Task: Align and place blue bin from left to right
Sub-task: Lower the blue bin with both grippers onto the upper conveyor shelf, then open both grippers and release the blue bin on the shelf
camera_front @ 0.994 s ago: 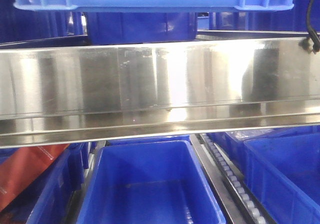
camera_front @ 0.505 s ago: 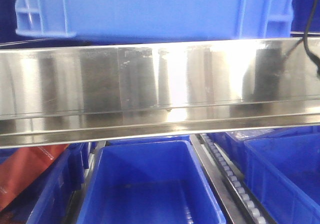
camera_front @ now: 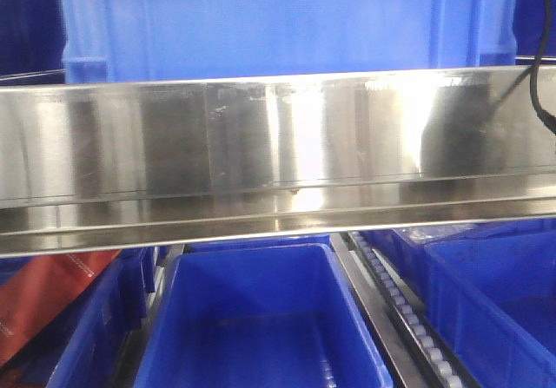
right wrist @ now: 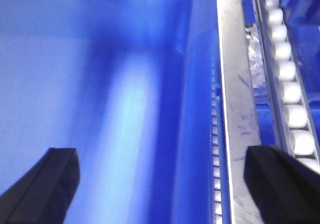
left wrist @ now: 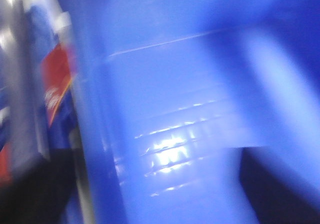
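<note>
Behind steel rail (camera_front: 278, 154): blue bin (camera_front: 287, 23) filling upper view. Right gripper (right wrist: 160, 181) spread wide astride bin wall; left gripper's state unreadable through blur. Lower level, square to roller track (right wrist: 287, 73).

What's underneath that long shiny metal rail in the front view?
Below the metal rail sits an open blue bin, apparently empty, a roller track to its right, another bin beyond, and something red at left. The open bin's far rim shows just below the rail.
</note>
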